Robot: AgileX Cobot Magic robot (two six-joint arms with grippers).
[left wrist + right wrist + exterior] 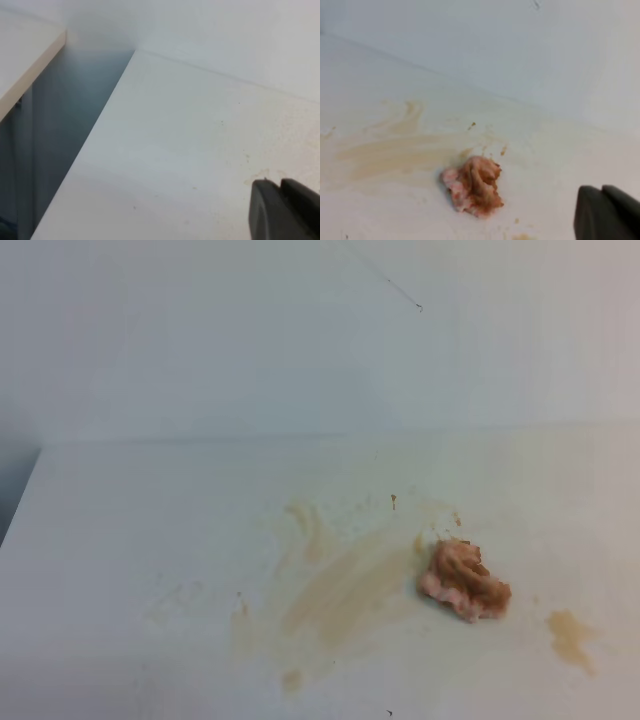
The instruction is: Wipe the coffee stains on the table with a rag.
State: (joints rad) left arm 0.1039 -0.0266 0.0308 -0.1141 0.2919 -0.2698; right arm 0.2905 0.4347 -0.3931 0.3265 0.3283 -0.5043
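The rag [465,580], a crumpled pink-orange wad with brown patches, lies free on the surface [130,540] at about 4 o'clock in the high view. The largest of the stains [345,590] spreads from its 9 o'clock side; a smaller blotch [570,635] sits apart at its 4 o'clock. The right pincer [607,212] has its jaws pressed together, holding nothing, well away from the rag. The left pincer [285,210] hangs over bare surface, jaws together too.
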